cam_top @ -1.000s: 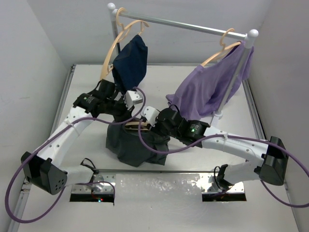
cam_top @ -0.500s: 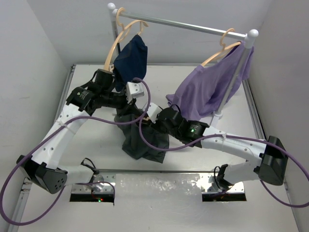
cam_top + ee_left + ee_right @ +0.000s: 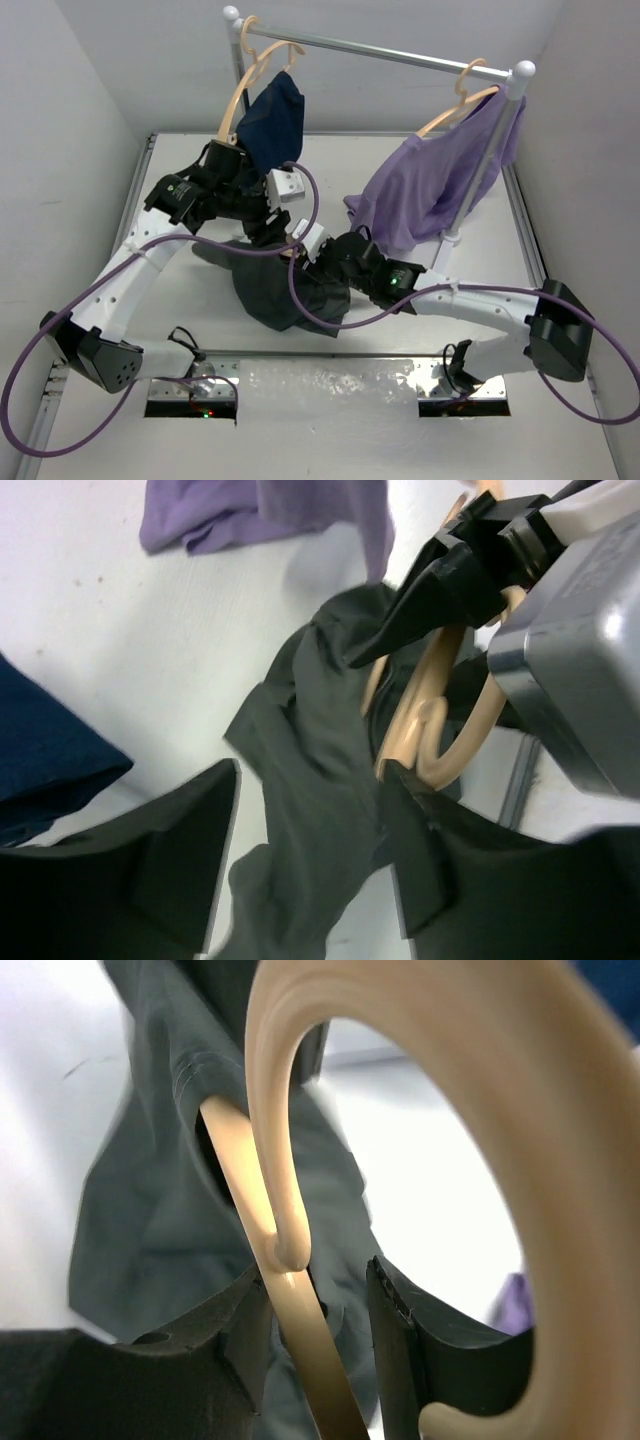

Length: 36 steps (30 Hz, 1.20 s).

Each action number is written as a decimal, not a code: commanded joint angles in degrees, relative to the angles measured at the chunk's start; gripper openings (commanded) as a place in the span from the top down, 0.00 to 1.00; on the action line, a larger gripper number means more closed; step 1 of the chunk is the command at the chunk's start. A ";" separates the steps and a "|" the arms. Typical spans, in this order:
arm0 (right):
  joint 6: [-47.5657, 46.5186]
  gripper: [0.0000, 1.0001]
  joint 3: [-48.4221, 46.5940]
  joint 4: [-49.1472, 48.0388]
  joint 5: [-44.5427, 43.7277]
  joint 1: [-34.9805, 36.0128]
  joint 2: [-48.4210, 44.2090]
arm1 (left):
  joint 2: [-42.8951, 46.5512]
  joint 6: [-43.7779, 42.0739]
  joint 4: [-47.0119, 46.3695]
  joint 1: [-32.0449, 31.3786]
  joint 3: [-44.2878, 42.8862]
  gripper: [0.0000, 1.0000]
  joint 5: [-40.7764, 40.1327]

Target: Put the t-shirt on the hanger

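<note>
**Overhead view.** The t-shirt (image 3: 285,300) is found just below the centre of the frame, bunched in a dark heap beneath the two tools. Its lower folds lie on the surface (image 3: 330,160). A navy garment (image 3: 272,120) is hung on its own hanger at the upper left. A lilac shirt (image 3: 430,185) is hung likewise at the upper right. Both hang from the rail (image 3: 380,48) that crosses the top of the frame, and both are apart from the t-shirt.

**Right tool.** In the right wrist view, the right tool (image 3: 318,1275) is seen closed about the neck of the hanger (image 3: 275,1190), just under the hook. The hook fills the upper right of that frame. One shoulder of the hanger is seen passing behind a stitched edge of the t-shirt at the upper left, into an opening of the garment. The far end of that shoulder is hidden by cloth.

**Left tool.** In the left wrist view, the left tool (image 3: 305,775) is seen with its fingers standing well apart at the bottom of the frame. Nothing is clamped. A fold of the t-shirt runs down through the gap between them. Whether the cloth touches either finger cannot be told. The hanger's hook, held by the right tool, is seen at the right of centre, just beyond the left tool's fingers.
</note>
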State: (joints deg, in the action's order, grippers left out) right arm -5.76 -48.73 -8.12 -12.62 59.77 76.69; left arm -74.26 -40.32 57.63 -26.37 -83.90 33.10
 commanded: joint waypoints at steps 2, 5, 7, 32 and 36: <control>3.38 1.00 3.38 -13.58 7.59 -0.09 0.92 | 2.27 -2.93 0.65 -0.18 0.23 0.30 -9.07; 5.32 1.00 3.38 -14.90 9.37 -0.09 3.55 | 4.64 -3.54 -0.23 2.81 -1.00 0.11 -8.68; 7.95 1.00 4.08 -17.26 10.25 -0.18 5.22 | 5.96 -4.85 0.72 5.01 -1.97 0.08 -7.09; 6.11 1.00 1.09 -13.94 13.68 -0.27 5.41 | 9.31 -21.56 -3.13 10.64 25.44 0.43 -1.64; 4.37 1.00 1.09 -14.64 13.50 -0.35 5.05 | 9.57 -22.70 -1.29 10.64 28.34 0.49 1.35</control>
State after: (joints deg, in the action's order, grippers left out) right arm 0.32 -44.71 -18.83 -0.75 59.59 84.23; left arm -65.60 -61.10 56.49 -15.40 -57.23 31.11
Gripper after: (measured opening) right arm 0.409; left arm 0.509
